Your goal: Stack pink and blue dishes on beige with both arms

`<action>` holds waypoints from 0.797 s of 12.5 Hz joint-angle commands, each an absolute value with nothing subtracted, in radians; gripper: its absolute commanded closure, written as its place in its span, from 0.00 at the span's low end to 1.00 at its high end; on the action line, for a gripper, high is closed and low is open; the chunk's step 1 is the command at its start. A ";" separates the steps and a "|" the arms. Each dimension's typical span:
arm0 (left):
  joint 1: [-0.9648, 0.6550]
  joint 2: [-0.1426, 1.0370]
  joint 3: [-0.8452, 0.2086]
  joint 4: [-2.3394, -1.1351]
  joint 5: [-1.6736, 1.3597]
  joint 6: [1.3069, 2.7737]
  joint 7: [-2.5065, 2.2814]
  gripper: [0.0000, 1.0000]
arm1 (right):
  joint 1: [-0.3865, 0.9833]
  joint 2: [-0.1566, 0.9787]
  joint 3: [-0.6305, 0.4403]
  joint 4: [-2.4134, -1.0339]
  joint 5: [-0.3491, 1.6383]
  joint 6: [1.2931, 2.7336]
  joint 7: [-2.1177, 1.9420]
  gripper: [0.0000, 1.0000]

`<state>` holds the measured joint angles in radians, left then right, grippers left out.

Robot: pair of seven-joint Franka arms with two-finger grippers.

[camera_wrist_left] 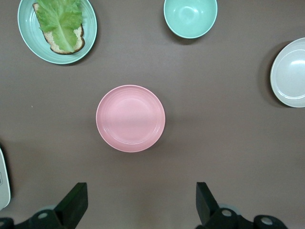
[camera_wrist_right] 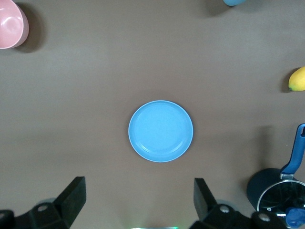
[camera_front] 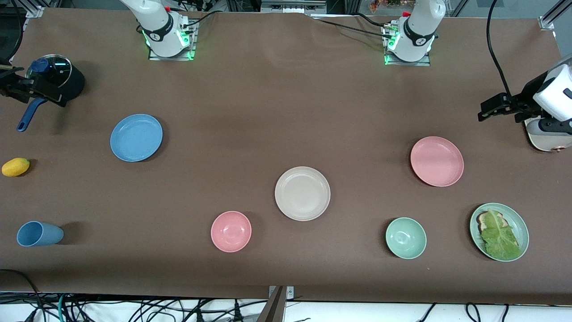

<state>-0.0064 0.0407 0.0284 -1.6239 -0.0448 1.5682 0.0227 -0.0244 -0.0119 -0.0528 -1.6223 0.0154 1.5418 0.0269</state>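
The brown table (camera_front: 286,112) carries everything, and nothing on it is stacked yet, so I judge the task to be at its very start, with both arms poised to reach. The beige plate (camera_front: 302,193) lies bare near the middle of the table. The blue plate (camera_front: 136,137) lies toward the right arm's end, farther from the front camera than the beige plate, and the pink plate (camera_front: 437,161) lies toward the left arm's end, also a little farther from that camera. All three are well apart from one another. The right gripper (camera_wrist_right: 138,202) hangs high above the right arm's end of the table, its fingers spread wide and holding nothing, with the blue plate in the middle of its wrist view. The left gripper (camera_wrist_left: 142,202) hangs likewise above the left arm's end, fingers wide apart and empty, looking down on the pink plate. Around them sit a lidded dark pot (camera_front: 56,82), a green plate with lettuce on bread (camera_front: 499,231), a pink bowl (camera_front: 231,231), a green bowl (camera_front: 405,238), a blue cup on its side (camera_front: 39,234) and a small yellow fruit (camera_front: 15,167). The next move, as I read it, calls for each gripper to descend to its plate's rim and pinch the thin edge, one fingertip slipping beneath; flat matte plates give little to grasp.
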 commanded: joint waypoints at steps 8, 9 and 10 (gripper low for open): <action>-0.005 0.051 0.031 -1.611 -0.049 1.569 0.044 0.00 | -0.028 -0.020 -0.052 -1.624 0.015 1.531 0.025 0.00; -0.003 0.051 0.031 -1.611 -0.049 1.569 0.044 0.00 | -0.028 -0.020 -0.051 -1.624 0.015 1.531 0.025 0.00; -0.003 0.052 0.031 -1.611 -0.049 1.569 0.044 0.00 | -0.028 -0.020 -0.052 -1.624 0.015 1.531 0.023 0.00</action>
